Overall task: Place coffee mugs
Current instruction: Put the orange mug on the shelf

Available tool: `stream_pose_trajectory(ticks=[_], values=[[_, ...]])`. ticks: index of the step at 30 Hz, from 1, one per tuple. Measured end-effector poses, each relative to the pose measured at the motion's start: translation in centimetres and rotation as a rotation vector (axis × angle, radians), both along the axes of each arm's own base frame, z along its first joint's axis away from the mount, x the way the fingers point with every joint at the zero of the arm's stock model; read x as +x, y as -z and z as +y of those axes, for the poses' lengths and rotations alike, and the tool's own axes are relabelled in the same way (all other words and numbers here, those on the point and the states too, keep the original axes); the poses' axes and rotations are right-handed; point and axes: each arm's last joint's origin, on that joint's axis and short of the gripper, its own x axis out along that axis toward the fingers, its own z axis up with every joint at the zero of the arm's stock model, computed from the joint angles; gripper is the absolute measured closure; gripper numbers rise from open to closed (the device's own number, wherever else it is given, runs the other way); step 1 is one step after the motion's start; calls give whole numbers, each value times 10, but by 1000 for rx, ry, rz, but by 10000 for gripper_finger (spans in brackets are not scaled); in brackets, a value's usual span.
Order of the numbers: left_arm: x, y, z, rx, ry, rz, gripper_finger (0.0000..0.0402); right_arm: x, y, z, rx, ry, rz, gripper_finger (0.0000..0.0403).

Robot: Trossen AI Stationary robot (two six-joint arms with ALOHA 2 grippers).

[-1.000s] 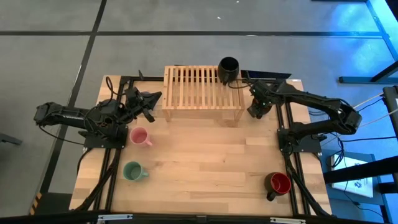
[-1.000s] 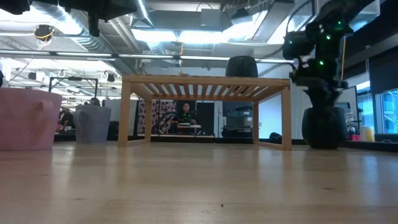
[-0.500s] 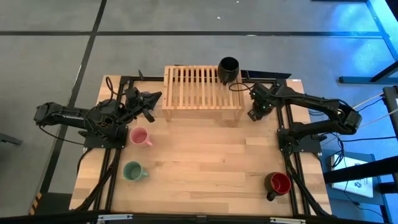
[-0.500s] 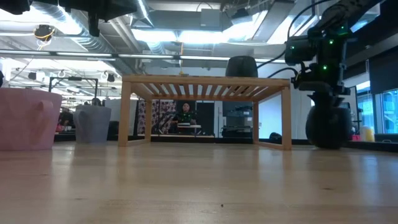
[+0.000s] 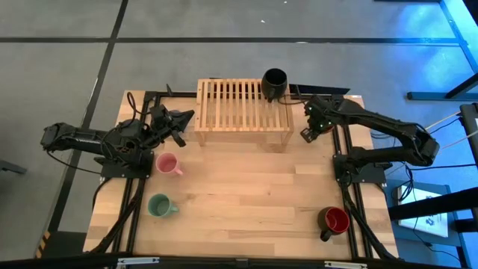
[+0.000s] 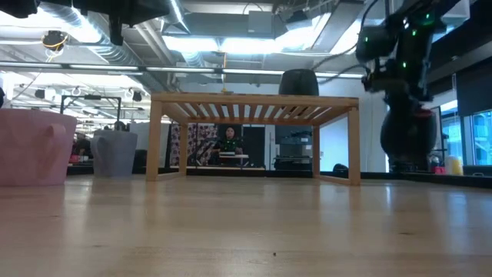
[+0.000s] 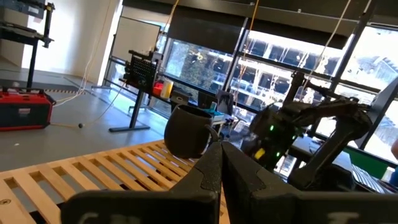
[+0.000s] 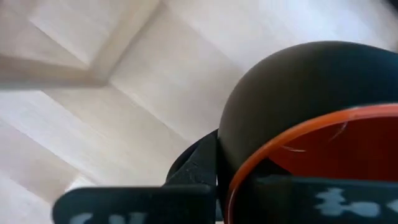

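A dark mug with a red inside [image 8: 292,93] hangs in my right gripper [image 5: 308,133], just right of the wooden slatted rack [image 5: 243,112]. In the low view that mug [image 6: 407,131] is clear of the table. A black mug [image 5: 275,82] stands on the rack's far right corner. A pink mug [image 5: 167,163], a green mug [image 5: 159,205] and another red-inside mug [image 5: 335,220] stand on the tabletop. A lavender mug [image 6: 115,152] shows only in the low view. My left gripper [image 5: 179,119] waits shut beside the rack's left end. My right gripper grips the mug by its wall at the red rim [image 8: 249,168], one finger outside [image 8: 189,165] on the dark wall and the other over the red inside. The fingers come from above, pointing down. The mug hangs upright below them, lifted clear of the table.
The rack stands at the table's far middle, with open slats left of the black mug. The bare wooden tabletop [image 5: 246,187] stretches between the mugs. Black frame rails [image 5: 351,202] run along both sides.
My right gripper has risen with the red-inside mug. That mug stood on the table beside the rack's right leg a second ago and now hangs clear of it, still upright. The gripper has also drifted slightly toward the table's right edge.
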Motion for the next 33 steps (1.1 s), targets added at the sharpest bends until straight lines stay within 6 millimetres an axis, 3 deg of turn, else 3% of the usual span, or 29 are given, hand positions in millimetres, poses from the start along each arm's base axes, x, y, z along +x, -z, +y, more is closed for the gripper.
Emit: stream_pose_trajectory(ticks=[10, 19, 23, 28, 33], values=[[1, 1, 0, 22, -5, 28, 401, 8, -56, 25, -49, -111, -47, 398], [0, 1, 0, 62, -21, 59, 401, 18, -120, 47, -197, -191, -187, 400], [0, 1, 0, 60, -32, 60, 401, 23, -138, 54, -217, -236, -234, 400], [0, 2, 2, 59, -42, 64, 401, 41, -153, 61, -236, -323, -260, 400], [1, 4, 3, 67, -7, 92, 401, 76, -163, 67, -232, -417, -255, 400]])
